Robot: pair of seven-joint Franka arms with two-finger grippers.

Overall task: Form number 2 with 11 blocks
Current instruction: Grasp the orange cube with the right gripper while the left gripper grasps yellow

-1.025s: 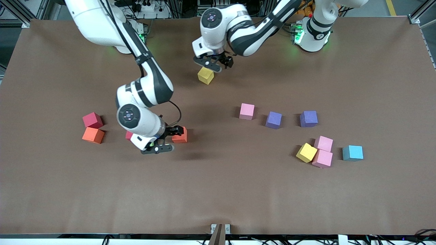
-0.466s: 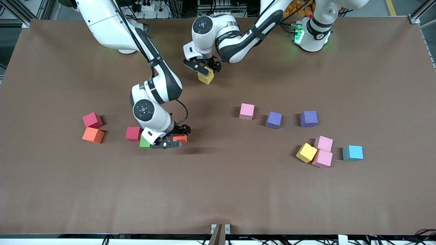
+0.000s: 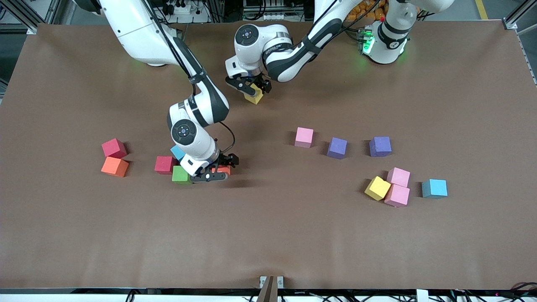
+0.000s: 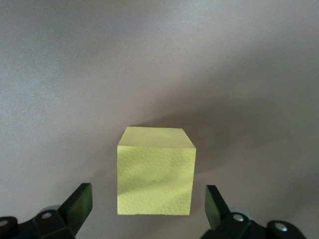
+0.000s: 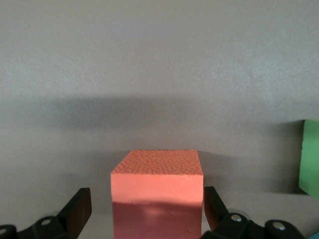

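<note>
Fingers [image 4: 79,204] of the left gripper [image 3: 250,87] stand spread on either side of a yellow block [image 3: 254,97], gaps showing on both flanks, the block resting on the bench [image 3: 268,235] near the robots' bases. The right gripper [image 3: 217,168] has its fingers [image 5: 79,209] likewise spread around an orange block [image 3: 223,170], not pinching it. Just beside that gripper sit a green block [image 3: 181,175], a crimson block [image 3: 164,164] and a light blue block [image 3: 178,152]. Other blocks lie scattered toward both ends; no number 2 is formed.
</note>
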